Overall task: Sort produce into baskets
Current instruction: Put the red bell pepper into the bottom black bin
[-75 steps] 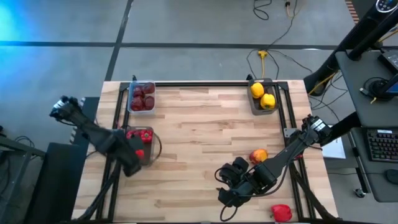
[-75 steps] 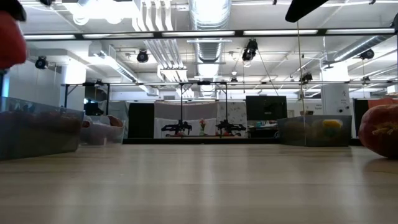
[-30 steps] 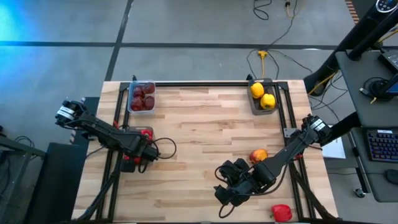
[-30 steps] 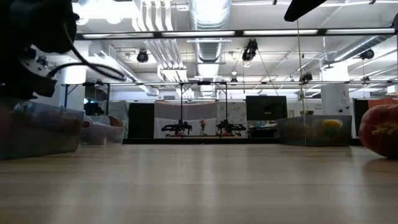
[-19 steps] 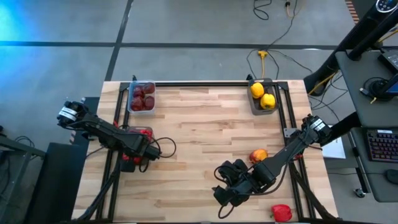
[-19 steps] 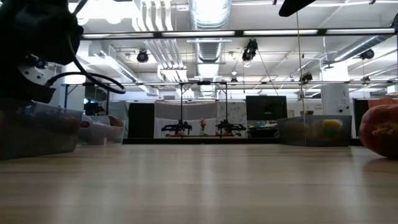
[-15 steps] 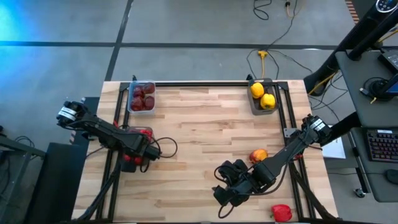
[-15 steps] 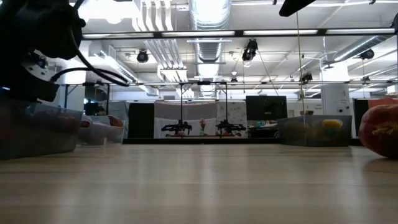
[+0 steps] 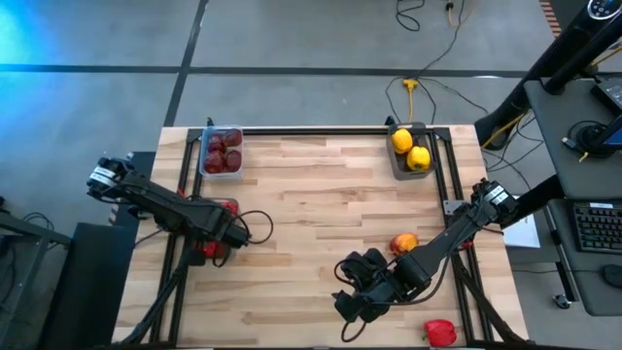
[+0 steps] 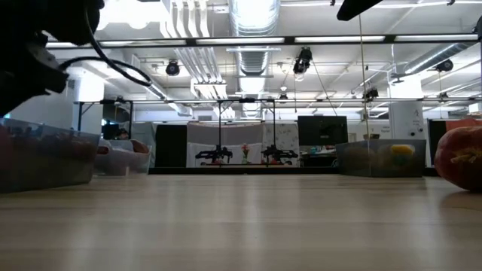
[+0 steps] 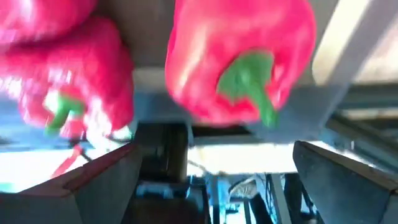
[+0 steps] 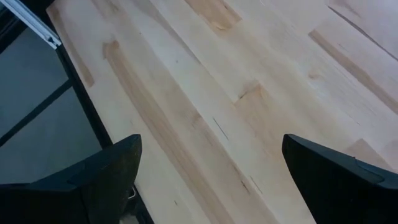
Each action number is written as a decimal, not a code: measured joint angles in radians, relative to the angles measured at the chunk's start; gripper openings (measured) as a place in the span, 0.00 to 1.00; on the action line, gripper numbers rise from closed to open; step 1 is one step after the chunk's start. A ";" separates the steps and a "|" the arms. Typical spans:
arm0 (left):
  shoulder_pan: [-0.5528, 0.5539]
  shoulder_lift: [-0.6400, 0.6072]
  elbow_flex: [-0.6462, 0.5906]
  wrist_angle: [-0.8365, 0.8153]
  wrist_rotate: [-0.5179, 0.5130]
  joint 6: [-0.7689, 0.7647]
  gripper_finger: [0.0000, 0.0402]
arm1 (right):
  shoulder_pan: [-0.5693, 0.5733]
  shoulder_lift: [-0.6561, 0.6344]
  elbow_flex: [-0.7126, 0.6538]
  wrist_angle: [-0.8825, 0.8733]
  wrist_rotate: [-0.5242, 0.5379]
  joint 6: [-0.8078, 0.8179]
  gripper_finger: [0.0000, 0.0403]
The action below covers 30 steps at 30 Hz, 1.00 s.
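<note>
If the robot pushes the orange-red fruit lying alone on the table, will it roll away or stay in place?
The orange-red fruit looks rounded and sits on bare, smooth wood, so a push would probably make it roll. In the low view its surface looks bumpy, so it may wobble off line. It seems a firm toy, likely light.

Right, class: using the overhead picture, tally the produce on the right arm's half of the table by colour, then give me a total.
Yellow pieces, in the basket: 2
Orange-red piece, loose on the table: 1
Red pepper, loose at the table's edge: 1
Total: 4
</note>
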 joint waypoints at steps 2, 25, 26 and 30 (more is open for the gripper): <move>-0.002 -0.014 0.028 -0.037 0.000 0.001 0.99 | 0.000 0.000 0.000 0.000 -0.001 -0.012 0.94; -0.017 -0.202 0.161 0.835 -0.158 -0.109 0.99 | -0.007 0.013 0.091 -0.258 -0.289 0.025 0.94; -0.017 -0.199 0.144 0.906 -0.158 -0.100 0.99 | -0.007 0.024 0.115 -0.287 -0.313 0.035 0.94; -0.025 -0.198 0.072 1.121 -0.158 -0.093 0.98 | 0.016 0.114 0.243 -0.384 -0.428 0.064 0.94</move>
